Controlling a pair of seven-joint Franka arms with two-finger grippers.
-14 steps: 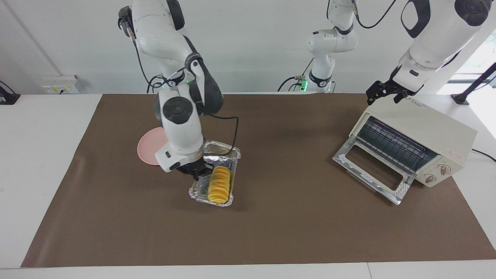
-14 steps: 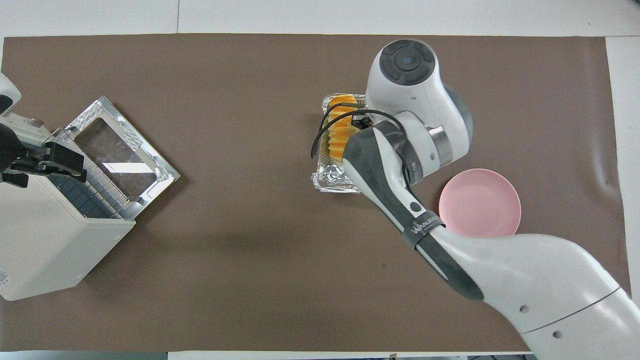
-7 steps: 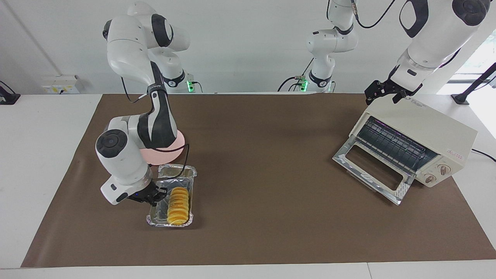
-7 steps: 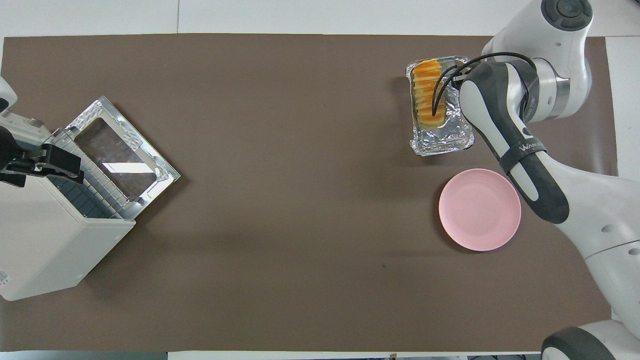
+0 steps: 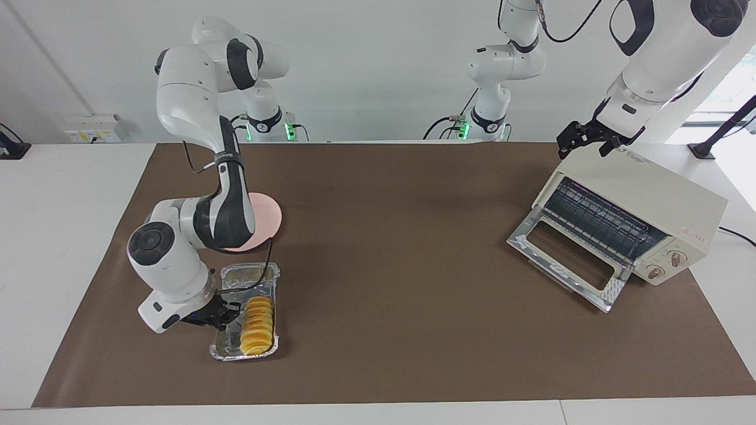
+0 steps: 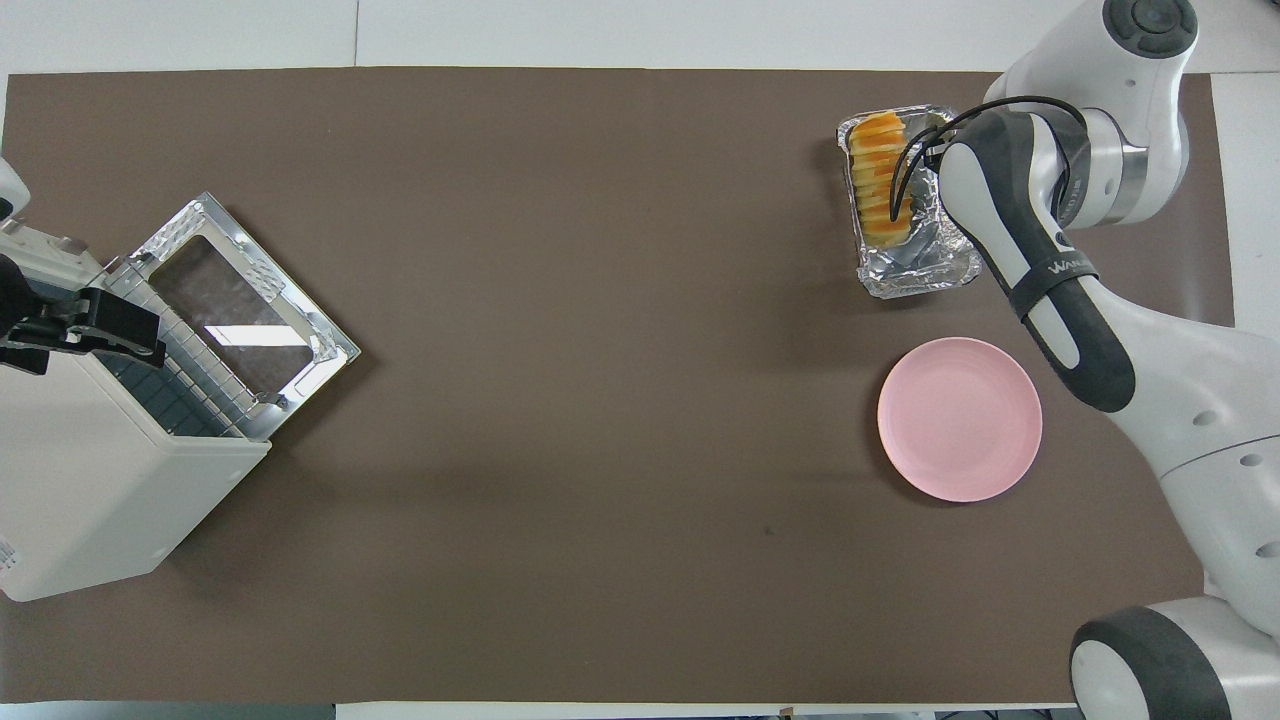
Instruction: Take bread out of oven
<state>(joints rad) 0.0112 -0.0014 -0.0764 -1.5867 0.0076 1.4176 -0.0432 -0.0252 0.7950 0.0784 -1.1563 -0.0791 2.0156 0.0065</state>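
Bread (image 5: pixel 257 326) is lying lengthwise in a crinkled foil tray (image 5: pixel 231 277), out of the oven (image 5: pixel 649 206), at the right arm's end of the table (image 5: pixel 413 330). Tray is sitting on the table, farther from the robots than the pink plate (image 5: pixel 266 221), with a gap between the two.

Right gripper (image 5: pixel 220 314) is sitting low at the tray's long rim on the side toward the right arm's end, apparently pinching the foil wall; from these views I cannot tell for certain whether it is clamping the rim or just touching it. In the overhead view the arm is covering that rim.

Left gripper (image 5: pixel 582 139) is resting at the top edge of the oven, over its roof; its fingers are fully open. Oven door (image 5: pixel 567 268) is hanging fully open, wire rack bare.

Handling judgement: loaf is looking light, soft and ridged, so likely to compress or break between segments. Best hold is probably across its short width near the middle, with gentle closure. Foil tray is thin, likely to buckle and tilt when held by one rim, letting the loaf slide.
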